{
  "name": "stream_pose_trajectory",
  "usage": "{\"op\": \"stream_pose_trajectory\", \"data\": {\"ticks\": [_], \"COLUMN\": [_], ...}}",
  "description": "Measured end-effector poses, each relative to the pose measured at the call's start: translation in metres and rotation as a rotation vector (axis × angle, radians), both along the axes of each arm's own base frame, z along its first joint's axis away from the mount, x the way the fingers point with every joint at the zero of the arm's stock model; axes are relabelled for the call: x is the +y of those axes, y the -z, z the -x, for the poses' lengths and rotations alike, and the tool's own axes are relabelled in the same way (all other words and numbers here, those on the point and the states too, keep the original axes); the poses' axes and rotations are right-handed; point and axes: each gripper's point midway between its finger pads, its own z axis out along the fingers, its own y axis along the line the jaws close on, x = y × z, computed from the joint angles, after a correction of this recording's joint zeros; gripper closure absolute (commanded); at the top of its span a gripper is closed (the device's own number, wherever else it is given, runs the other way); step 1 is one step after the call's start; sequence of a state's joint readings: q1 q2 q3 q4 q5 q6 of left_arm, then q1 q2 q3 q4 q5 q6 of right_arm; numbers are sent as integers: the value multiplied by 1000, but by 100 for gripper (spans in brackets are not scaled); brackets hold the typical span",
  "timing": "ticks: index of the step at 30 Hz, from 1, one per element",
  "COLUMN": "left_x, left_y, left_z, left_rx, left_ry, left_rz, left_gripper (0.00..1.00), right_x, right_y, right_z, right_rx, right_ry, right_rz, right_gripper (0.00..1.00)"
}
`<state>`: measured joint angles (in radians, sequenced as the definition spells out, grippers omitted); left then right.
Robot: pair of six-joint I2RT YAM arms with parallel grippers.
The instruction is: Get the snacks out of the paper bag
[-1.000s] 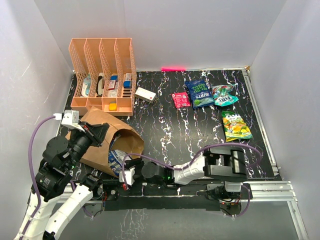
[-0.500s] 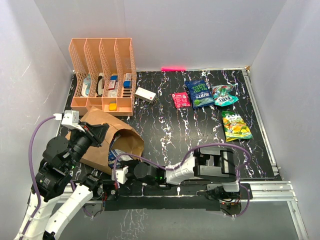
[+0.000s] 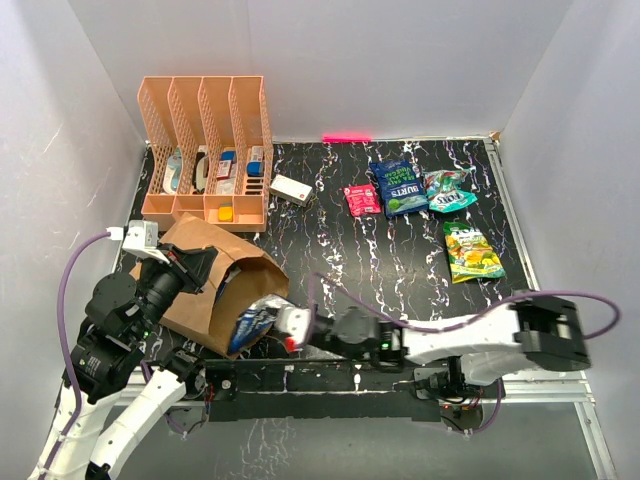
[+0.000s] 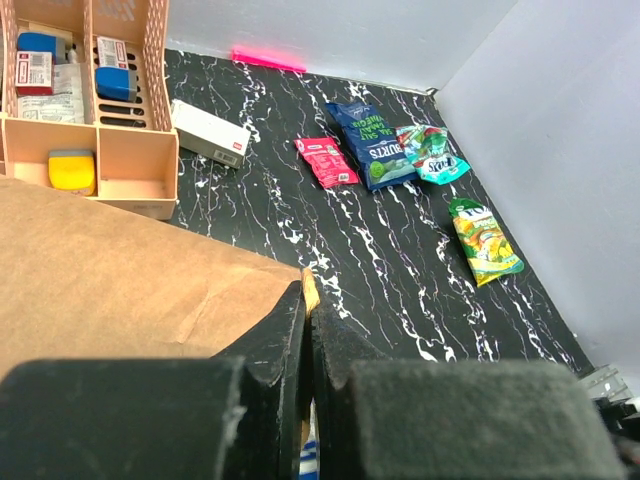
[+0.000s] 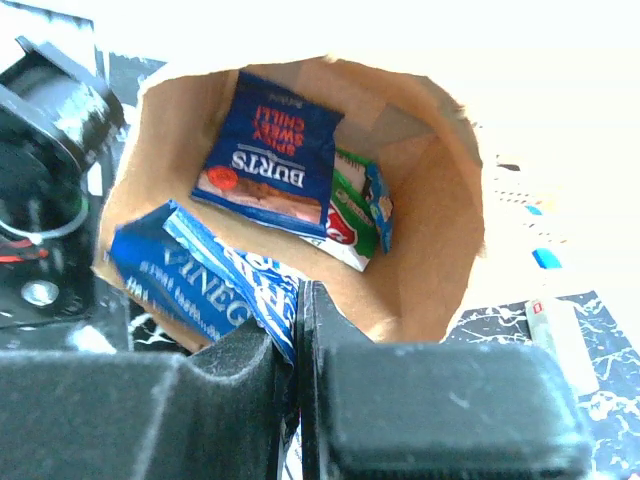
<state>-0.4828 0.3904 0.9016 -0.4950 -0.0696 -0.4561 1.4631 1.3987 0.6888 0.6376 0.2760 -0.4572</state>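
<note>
Snacks (image 3: 405, 198), four out on the table (image 3: 340, 265): a pink-red packet (image 3: 361, 199), a dark blue Burts bag (image 3: 397, 183) just beside it, a teal bag (image 3: 447, 190) touching the blue one's right side, and a green-yellow bag (image 3: 472, 250) nearer the arms, apart from that row. We note the paper bag (image 3: 195, 315) lying on its side at the near left, its mouth facing right and gaping. The right gripper (image 5: 298, 318) is at that mouth, jaws pinched narrow on a corner of a blue vinegar packet (image 5: 195, 285), which sits at the mouth's lower rim and shows partly outside it in the top view. Deeper inside we see a second dark blue Burts packet (image 5: 272, 150) and, beside it on the right, a green, white and red packet (image 5: 355, 215). The left gripper (image 4: 308, 300) has its jaws closed on the bag's upper rim. Behind the bag stands the orange rack (image 3: 205, 110); a small white box (image 3: 291, 189) lies just right of it.
</note>
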Motion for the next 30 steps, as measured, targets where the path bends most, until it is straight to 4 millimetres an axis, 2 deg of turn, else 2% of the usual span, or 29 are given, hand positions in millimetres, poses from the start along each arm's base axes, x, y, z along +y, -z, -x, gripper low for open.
{"op": "stream_pose_trajectory", "data": {"ticks": [4, 8, 11, 16, 19, 25, 30], "left_x": [0, -1, -1, -1, -1, -1, -1], "left_y": [1, 2, 2, 2, 3, 2, 2], "left_z": [-1, -2, -2, -2, -3, -2, -2], "left_rx": [2, 6, 5, 6, 7, 8, 8], "left_ry": [-1, -1, -1, -1, 0, -1, -1], "left_rz": [-9, -11, -10, -12, -15, -11, -11], "left_gripper": [100, 100, 100, 100, 100, 100, 100], "right_x": [-43, -84, -112, -162, -195, -265, -307], "right_y": [-38, -68, -75, -72, -69, -63, -40], "right_z": [10, 1, -15, -51, -85, -173, -231], "right_rx": [103, 199, 242, 241, 212, 220, 385], "right_ry": [-6, 92, 222, 524, 726, 1095, 1214], "right_rz": [-142, -250, -279, -286, -275, -245, -286], "right_gripper": [92, 92, 92, 92, 92, 92, 92]}}
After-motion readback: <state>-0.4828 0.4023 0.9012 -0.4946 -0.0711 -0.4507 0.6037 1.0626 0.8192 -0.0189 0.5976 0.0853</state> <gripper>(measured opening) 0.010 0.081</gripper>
